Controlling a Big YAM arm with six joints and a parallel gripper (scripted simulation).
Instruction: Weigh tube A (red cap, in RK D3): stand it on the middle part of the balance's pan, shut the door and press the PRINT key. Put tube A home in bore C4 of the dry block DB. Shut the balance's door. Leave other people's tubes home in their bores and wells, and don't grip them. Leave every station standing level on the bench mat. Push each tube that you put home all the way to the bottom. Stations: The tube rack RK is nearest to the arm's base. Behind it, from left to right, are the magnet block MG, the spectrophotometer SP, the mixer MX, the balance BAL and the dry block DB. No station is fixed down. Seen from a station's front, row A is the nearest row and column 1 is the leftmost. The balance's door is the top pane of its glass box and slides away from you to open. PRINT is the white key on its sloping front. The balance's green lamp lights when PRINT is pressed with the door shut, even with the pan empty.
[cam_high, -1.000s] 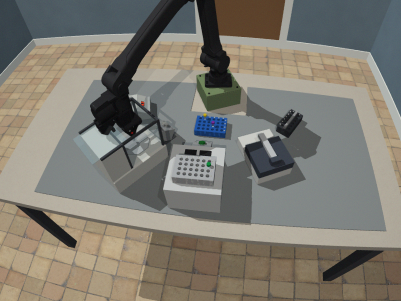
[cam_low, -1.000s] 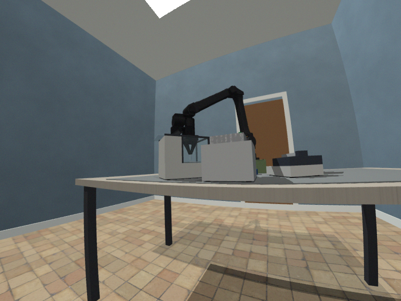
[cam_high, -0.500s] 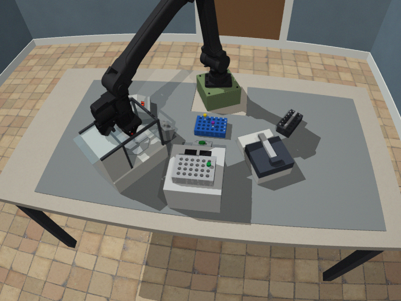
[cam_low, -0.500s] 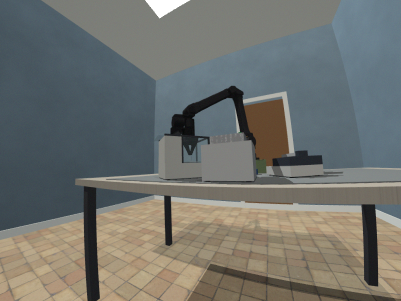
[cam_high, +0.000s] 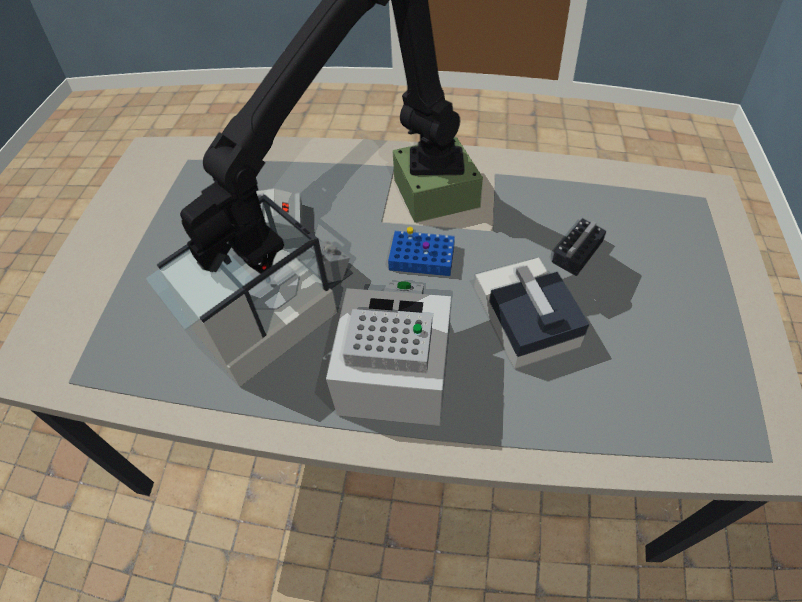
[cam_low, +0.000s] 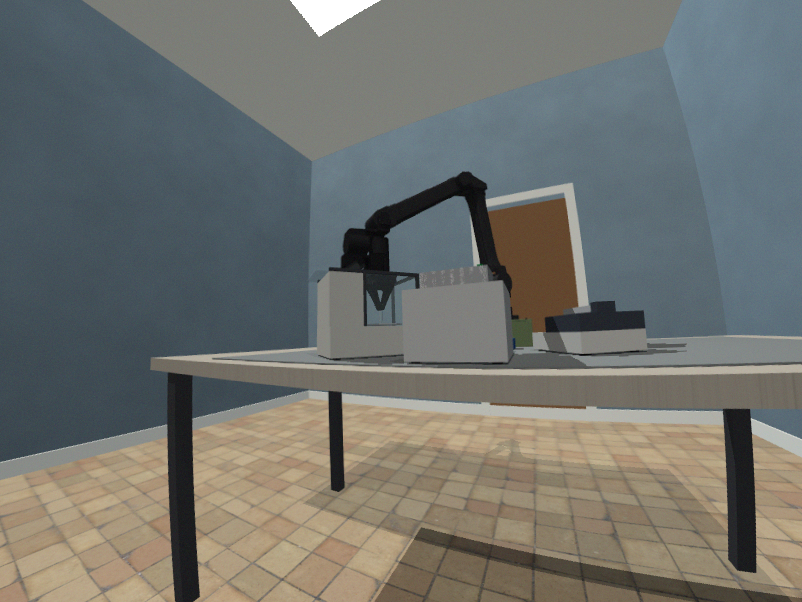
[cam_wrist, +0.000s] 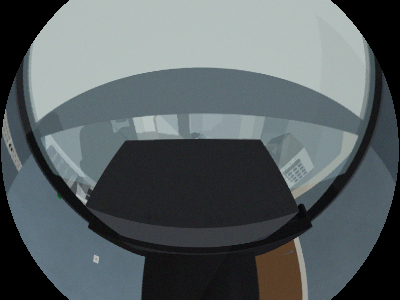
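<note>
My gripper (cam_high: 264, 266) (cam_low: 380, 309) points down inside the glass box of the balance (cam_high: 272, 349) (cam_low: 343, 317), shut on tube A. A trace of its red cap shows at the fingers in the top view. In the exterior view the thin tube hangs upright below the tips, low in the box; I cannot tell whether it touches the pan. The door pane is slid back, leaving the top open. The wrist view is blocked by a dark part of the hand. A white station (cam_high: 277, 195) with red marks, likely the dry block, stands partly hidden behind the box frame.
The blue rack (cam_high: 421, 266) holds yellow and magenta caps. The mixer (cam_high: 388, 392) (cam_low: 456, 324), with a green-capped tube, stands close beside the balance. The dark-lidded spectrophotometer (cam_high: 527, 336) (cam_low: 595, 320) and the magnet block (cam_high: 570, 259) stand farther off. The balance's dark frame bars surround my hand.
</note>
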